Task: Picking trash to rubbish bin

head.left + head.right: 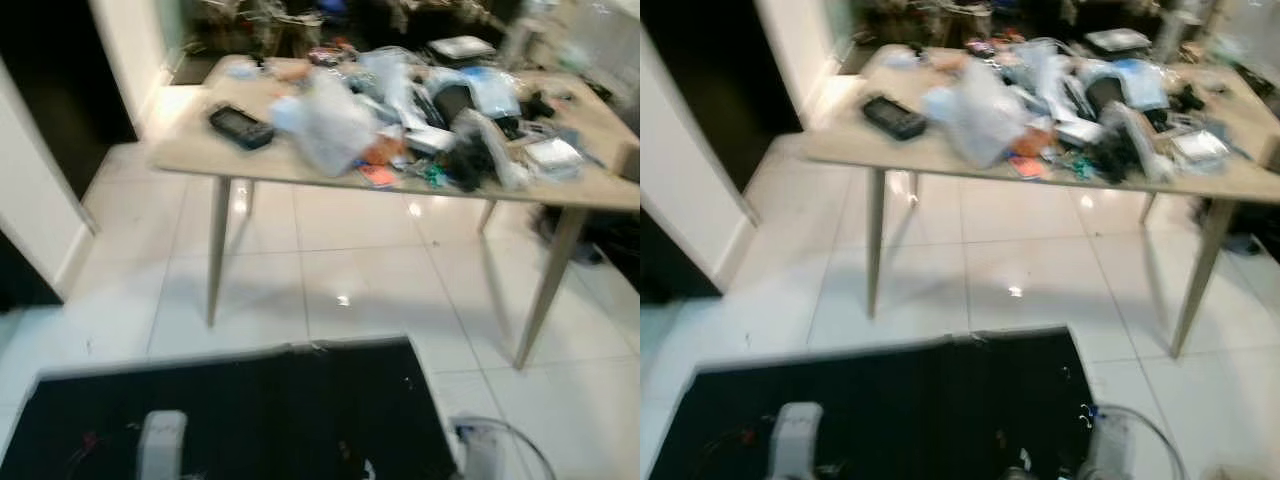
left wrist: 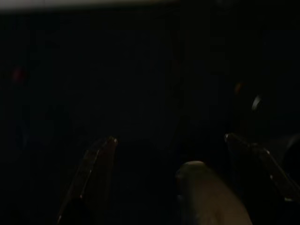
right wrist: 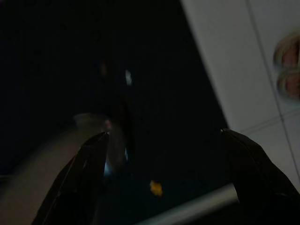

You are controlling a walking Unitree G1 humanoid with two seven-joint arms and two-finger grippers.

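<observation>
Trash pile covers the table's right half, untouched; both pincers hang spread, empty.

Both eye views looked forward and down from the head, blurred, sharing the cluttered table some way ahead across the white tiled floor, with a black surface nearest below. Each wrist view looked along its own spread fingers at close, dark surroundings, the right one catching floor tiles.
</observation>
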